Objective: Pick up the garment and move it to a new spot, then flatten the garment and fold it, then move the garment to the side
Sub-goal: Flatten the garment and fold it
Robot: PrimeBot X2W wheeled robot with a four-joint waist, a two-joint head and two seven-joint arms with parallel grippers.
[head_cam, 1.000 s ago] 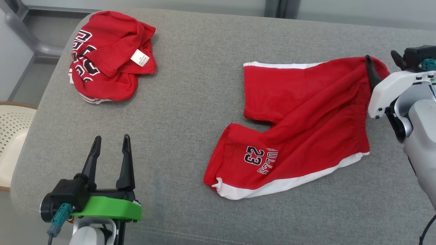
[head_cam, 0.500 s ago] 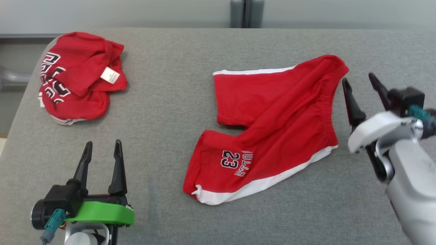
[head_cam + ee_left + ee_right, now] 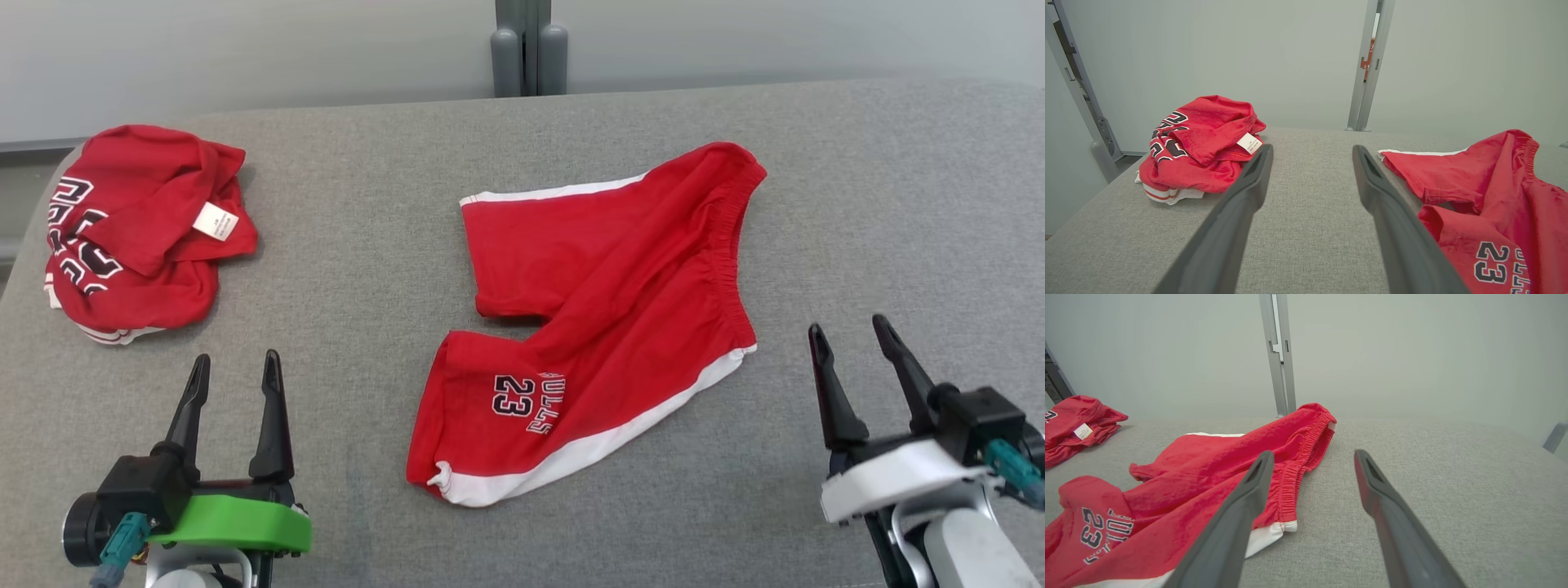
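The shorts (image 3: 604,318) lie near the middle of the gray pad (image 3: 367,163), spread out but not flat: the two legs splay apart and the waistband runs askew toward the far right. No fold is made. Both end effectors – left (image 3: 235,359) and right (image 3: 847,327) – hover at the near edge, fingers spread and empty, clear of the cloth. A crumpled jersey (image 3: 139,229) sits in the far left corner. Judging by this, smoothing, folding and the move aside are all left.
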